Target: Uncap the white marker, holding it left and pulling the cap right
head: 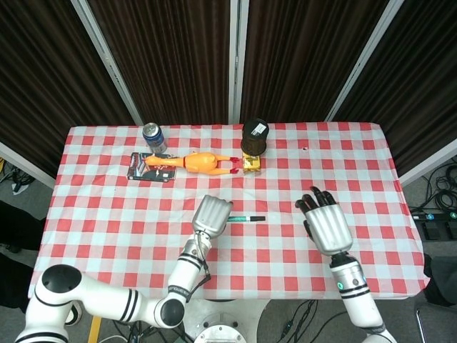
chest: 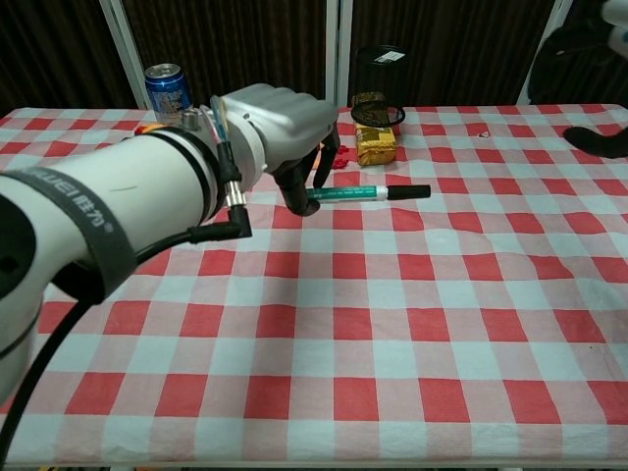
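A: Left hand [chest: 280, 123] has the marker [chest: 368, 193], fingers curled tight round its near end, and the pen is up off the checked tablecloth [chest: 392, 324], lying level.

B: From the head view the same hand [head: 213, 214] sits over the middle of the table, with the marker [head: 247, 218] poking out sideways toward the other hand.

A: The cap [chest: 410, 191] is the black tip at the free end, and it is on the pen. Nothing is touching it.

B: Right hand [head: 325, 223] is out over the cloth, palm down, fingers spread and holding nothing. It is near the cap end but clearly apart from it.

A: In the chest view only a dark bit of it shows at the top right edge, too little to read anything from there.

B: Along the far side, the blue can [head: 153, 136] stands upright near the back edge. In front of it a small dark book [head: 146, 168] lies flat.

A: The rubber chicken [head: 202, 162] lies stretched out, head end resting over the book, feet toward the yellow block [head: 250, 163].

B: That block sits under the black mesh pen cup [chest: 380, 78], which is upside down.

A: All of those are well behind the marker.
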`<state>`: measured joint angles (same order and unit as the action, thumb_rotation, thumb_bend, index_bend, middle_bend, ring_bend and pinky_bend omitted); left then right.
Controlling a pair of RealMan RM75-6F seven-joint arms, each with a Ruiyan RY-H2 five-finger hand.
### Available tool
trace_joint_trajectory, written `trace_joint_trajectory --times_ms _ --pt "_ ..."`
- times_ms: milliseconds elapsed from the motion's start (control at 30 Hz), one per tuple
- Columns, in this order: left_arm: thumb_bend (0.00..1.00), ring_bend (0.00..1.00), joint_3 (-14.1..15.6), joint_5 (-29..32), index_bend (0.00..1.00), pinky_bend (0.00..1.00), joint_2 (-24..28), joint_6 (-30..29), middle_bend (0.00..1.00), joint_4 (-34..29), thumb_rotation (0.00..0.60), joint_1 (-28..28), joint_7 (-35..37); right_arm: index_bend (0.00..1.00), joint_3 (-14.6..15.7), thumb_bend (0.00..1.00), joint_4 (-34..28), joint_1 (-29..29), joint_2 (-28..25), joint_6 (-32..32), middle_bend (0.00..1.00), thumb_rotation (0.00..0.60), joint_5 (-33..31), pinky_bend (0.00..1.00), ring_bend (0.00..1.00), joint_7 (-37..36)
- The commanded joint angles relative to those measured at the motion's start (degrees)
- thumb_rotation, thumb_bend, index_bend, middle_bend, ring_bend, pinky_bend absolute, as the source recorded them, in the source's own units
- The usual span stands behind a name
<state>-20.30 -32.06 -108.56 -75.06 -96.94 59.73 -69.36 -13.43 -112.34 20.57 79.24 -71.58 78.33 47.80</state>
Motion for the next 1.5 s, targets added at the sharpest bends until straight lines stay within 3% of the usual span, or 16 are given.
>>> trace_joint_trajectory --times_ms 33,133,267,400,533,1233,1500 --pt "0.36 0.89 -1.0 0.8 0.56 0.83 0.6 0.0 0.57 -0.3 0.6 1.2 -0.6 0.41 -2.0 0.26 0.1 3.7 3.8 1.5 0.36 0.6 -1.7 0.28 0.17 3.5" --pt "0.36 0.89 -1.6 1.2 0.56 0.83 1.1 0.1 0.57 -0.5 0.6 2.0 -0.6 0.42 -2.9 0.26 1.1 5.9 6.0 1.8 0.37 0.6 -2.9 0.28 0.17 5.0" --pt "0.36 0.89 -2.0 2.3 0.56 0.83 1.8 0.1 0.57 -1.0 0.6 3.2 -0.9 0.43 -3.9 0.25 3.5 8.2 9.5 1.6 0.37 0.6 -6.8 0.12 0.16 6.3" --pt "0.36 0.89 -1.9 3.1 0.56 0.83 2.4 0.0 0.57 -1.2 0.6 3.8 -0.7 0.43 -3.5 0.24 6.3 9.8 12.0 1.8 0.35 0.6 -11.1 0.07 0.15 8.1" --pt "0.36 0.89 -1.3 3.4 0.56 0.83 3.0 -0.5 0.56 -1.5 0.6 4.1 -0.1 0.43 -3.0 0.24 8.0 11.0 13.3 1.8 0.34 0.6 -13.8 0.06 0.15 8.0" --pt "0.36 0.89 0.7 3.2 0.56 0.83 3.7 -2.0 0.57 -2.1 0.6 4.9 3.3 0.43 -0.3 0.23 13.3 14.7 17.8 0.8 0.36 0.6 -14.9 0.03 0.15 3.3" --pt "0.36 0.89 1.6 3.5 0.56 0.83 3.5 -2.2 0.57 -1.7 0.6 4.9 4.0 0.46 0.2 0.24 14.3 15.9 19.0 0.2 0.39 0.6 -15.1 0.09 0.16 3.2"
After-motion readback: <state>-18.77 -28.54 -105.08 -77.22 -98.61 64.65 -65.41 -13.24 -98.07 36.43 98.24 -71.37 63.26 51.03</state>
